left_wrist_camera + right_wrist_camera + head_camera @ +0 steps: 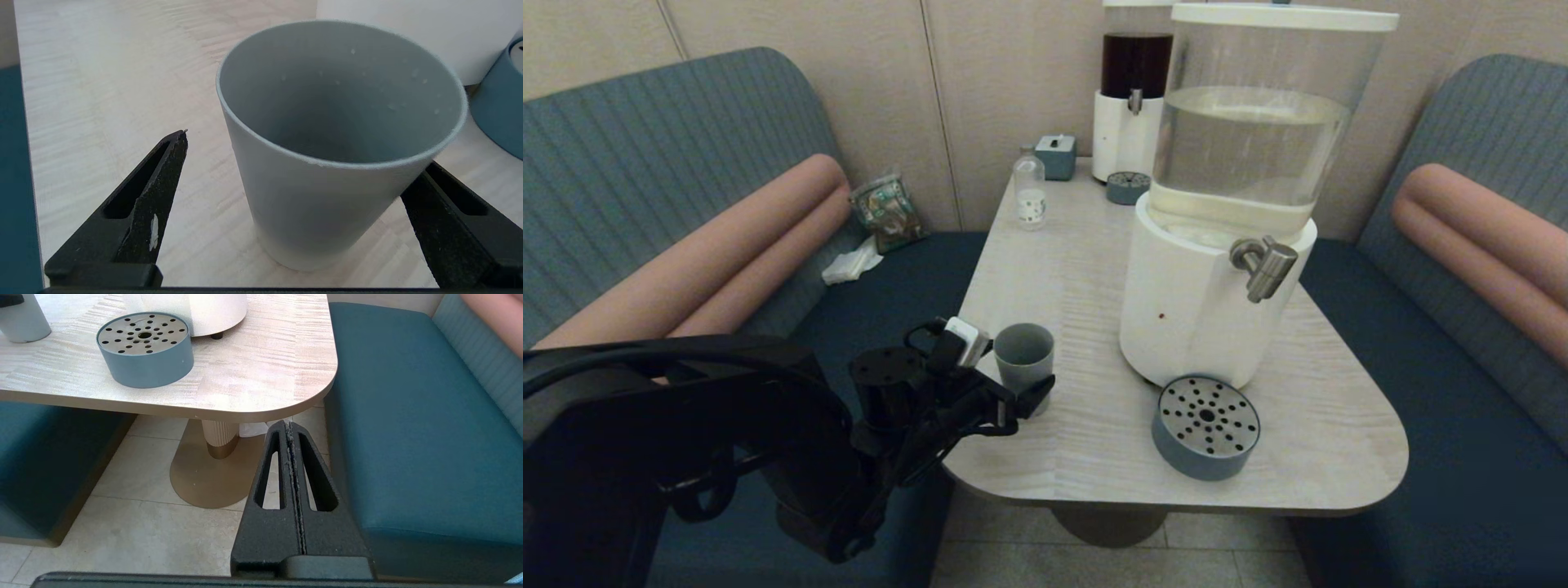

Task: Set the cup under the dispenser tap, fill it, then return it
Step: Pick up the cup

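Note:
The grey-blue cup (1023, 359) (318, 212) stands upright and empty on the table's near left part, well left of the dispenser tap (1264, 265). That steel tap juts from the big white-based dispenser (1201, 327), above the table beside a round perforated drip tray (1205, 425) (145, 349). My left gripper (1017, 374) (306, 149) is open, its fingers on either side of the cup. One finger (163, 183) stands clear of the wall. The other finger (449, 220) lies close against the cup, its tip hidden behind it. My right gripper (289, 425) is shut and empty, low beside the table's near right corner.
At the table's far end stand a smaller dispenser with dark liquid (1134, 98), its drip tray (1127, 186), a clear bottle (1029, 192) and a blue box (1056, 155). Teal benches (408, 416) flank the table (1062, 269). The cup sits near the table's left edge.

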